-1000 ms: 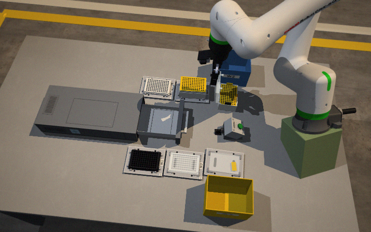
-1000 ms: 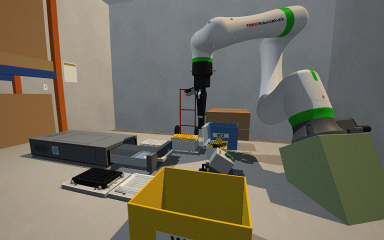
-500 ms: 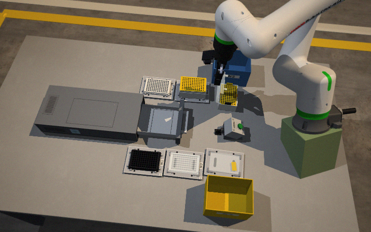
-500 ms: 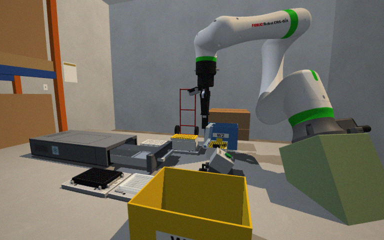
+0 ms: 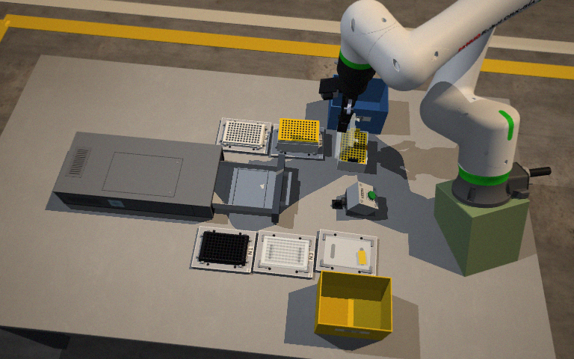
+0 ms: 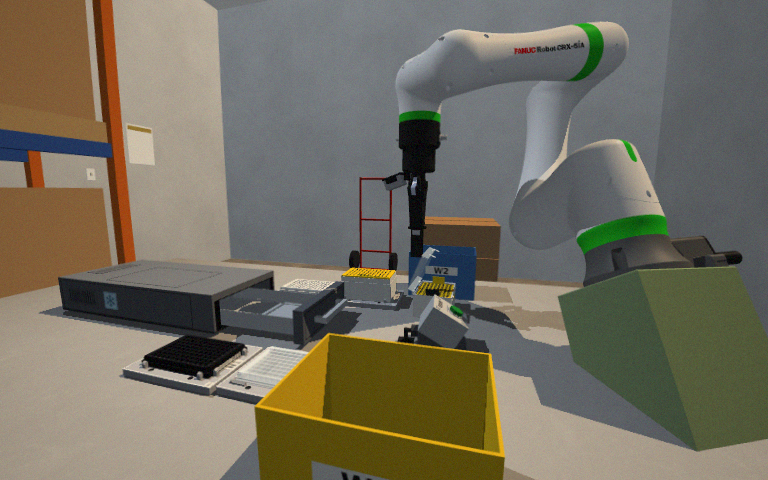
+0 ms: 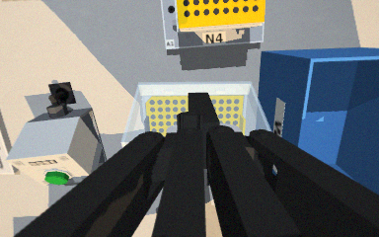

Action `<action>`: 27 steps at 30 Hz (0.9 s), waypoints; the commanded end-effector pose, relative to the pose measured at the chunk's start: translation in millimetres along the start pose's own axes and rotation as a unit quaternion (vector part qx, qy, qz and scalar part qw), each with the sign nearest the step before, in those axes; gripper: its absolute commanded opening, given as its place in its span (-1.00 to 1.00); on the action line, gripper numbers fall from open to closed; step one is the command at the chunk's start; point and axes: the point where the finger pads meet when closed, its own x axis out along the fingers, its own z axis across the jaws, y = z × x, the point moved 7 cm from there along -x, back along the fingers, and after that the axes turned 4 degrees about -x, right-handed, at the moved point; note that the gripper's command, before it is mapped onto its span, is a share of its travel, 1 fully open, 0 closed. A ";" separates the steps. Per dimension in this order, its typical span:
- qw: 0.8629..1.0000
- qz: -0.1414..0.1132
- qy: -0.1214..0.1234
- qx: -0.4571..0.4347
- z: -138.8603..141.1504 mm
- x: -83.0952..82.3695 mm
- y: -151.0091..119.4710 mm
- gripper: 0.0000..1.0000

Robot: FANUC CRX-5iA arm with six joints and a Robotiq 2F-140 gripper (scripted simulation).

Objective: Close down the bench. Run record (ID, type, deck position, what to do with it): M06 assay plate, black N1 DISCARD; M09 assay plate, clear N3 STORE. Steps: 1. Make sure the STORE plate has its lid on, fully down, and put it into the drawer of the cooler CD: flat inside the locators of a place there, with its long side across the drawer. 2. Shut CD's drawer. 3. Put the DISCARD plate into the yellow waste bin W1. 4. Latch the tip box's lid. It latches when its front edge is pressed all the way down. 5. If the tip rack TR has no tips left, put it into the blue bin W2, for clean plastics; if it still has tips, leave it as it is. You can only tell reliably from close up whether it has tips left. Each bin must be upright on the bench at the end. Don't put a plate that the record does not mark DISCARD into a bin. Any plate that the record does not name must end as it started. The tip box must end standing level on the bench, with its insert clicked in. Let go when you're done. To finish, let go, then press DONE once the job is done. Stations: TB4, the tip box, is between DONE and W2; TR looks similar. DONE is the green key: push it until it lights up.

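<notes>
My gripper [image 5: 346, 120] is shut and empty. It points straight down over the tip box TB4 [image 5: 351, 152], on the side toward the blue bin W2 [image 5: 361, 102]. The box's clear lid [image 6: 425, 261] stands tilted up over the yellow insert. In the wrist view my fingers [image 7: 199, 110] hang above the box [image 7: 167, 113]. The tip rack TR [image 5: 298, 132] has a yellow top and stands on N4. The black plate [image 5: 223, 247] lies on N1 and the clear plate [image 5: 284, 251] on N3. The cooler CD [image 5: 139, 175] has its drawer [image 5: 252, 188] pulled open.
The yellow bin W1 [image 5: 353, 305] stands upright at the front. The DONE box with its green key [image 5: 371, 194] is near the tip box. A white plate [image 5: 242, 133] sits left of TR. A flat piece with a yellow tag [image 5: 347, 251] lies in the nest right of N3.
</notes>
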 end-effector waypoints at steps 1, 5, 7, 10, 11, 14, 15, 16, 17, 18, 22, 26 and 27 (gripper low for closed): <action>1.000 0.001 0.000 0.000 -0.3 -1.0 -3.3 -0.80; 1.000 0.001 0.000 0.000 -0.6 -1.8 -8.6 -0.80; 1.000 0.001 0.000 0.000 -0.8 -2.1 -11.2 -0.80; 1.000 0.001 0.000 0.000 -1.0 -2.5 -13.9 -0.80; 1.000 0.001 0.000 0.000 -1.0 -2.5 -13.9 -0.80; 1.000 0.001 0.000 0.000 -1.3 -3.0 -17.8 -0.80; 1.000 0.001 0.000 0.000 -1.4 -3.2 -19.1 -0.80; 1.000 0.001 0.000 0.000 -1.5 -3.4 -20.5 -0.80; 1.000 0.001 0.000 0.000 -1.5 -3.5 -21.7 -0.80; 1.000 0.001 0.000 0.000 -1.5 -3.5 -21.7 -0.80; 1.000 0.001 0.000 0.000 -1.5 -3.5 -21.6 -0.80; 1.000 0.001 0.000 0.000 -1.5 -3.5 -21.7 -0.80; 1.000 0.001 0.000 0.000 -1.5 -3.5 -21.7 -0.80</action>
